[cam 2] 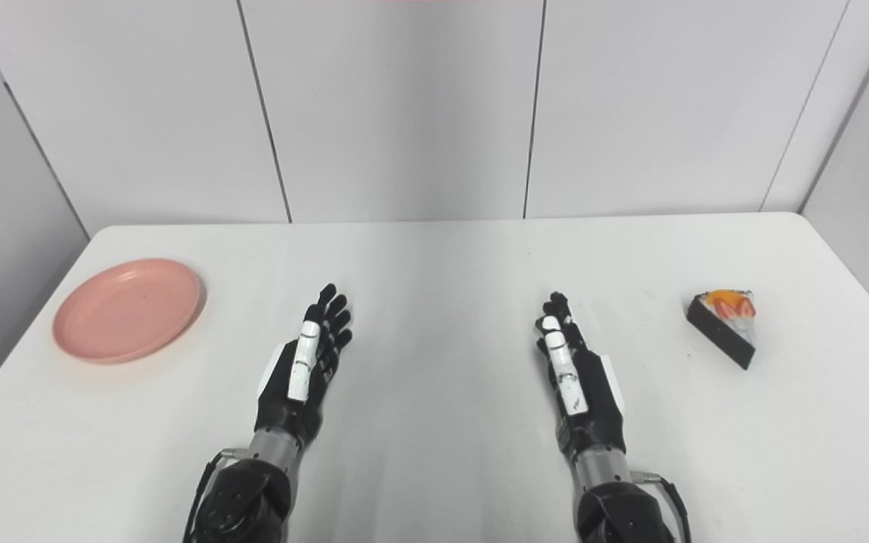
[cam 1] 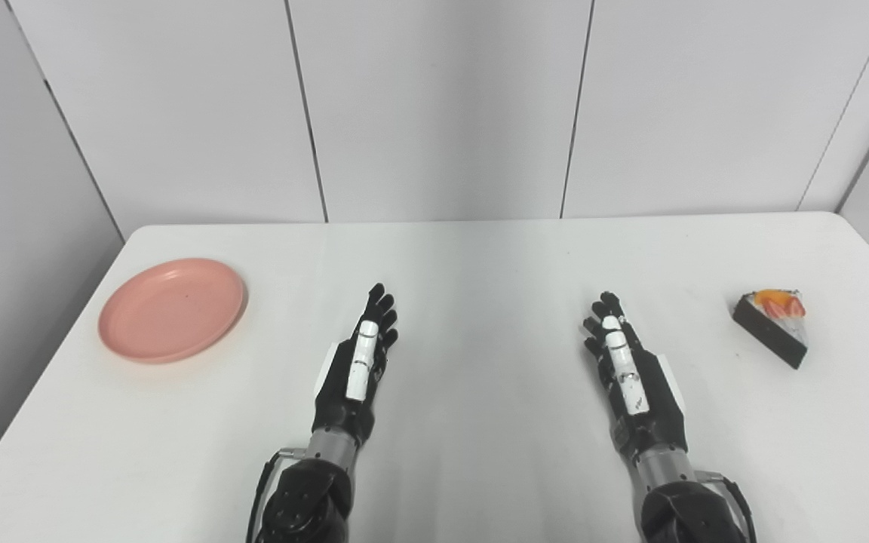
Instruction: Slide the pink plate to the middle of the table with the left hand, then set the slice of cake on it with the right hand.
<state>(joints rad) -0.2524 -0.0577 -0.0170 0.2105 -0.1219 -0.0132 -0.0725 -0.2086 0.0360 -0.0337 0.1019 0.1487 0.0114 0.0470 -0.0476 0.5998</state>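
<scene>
A pink plate (cam 1: 172, 309) sits by the far left edge of the white counter (cam 1: 480, 256), nothing on it. Right of it, well apart, the left hand (cam 1: 359, 362) hangs over the counter, fingers stretched forward and holding nothing. The right hand (cam 1: 627, 369) mirrors it, also spread and holding nothing. Both forearms are cut off at the bottom edge. Far right lies the slice of cake (cam 1: 774, 324), dark-sided with red and orange fruit on top; its topping is too small to make out clearly.
</scene>
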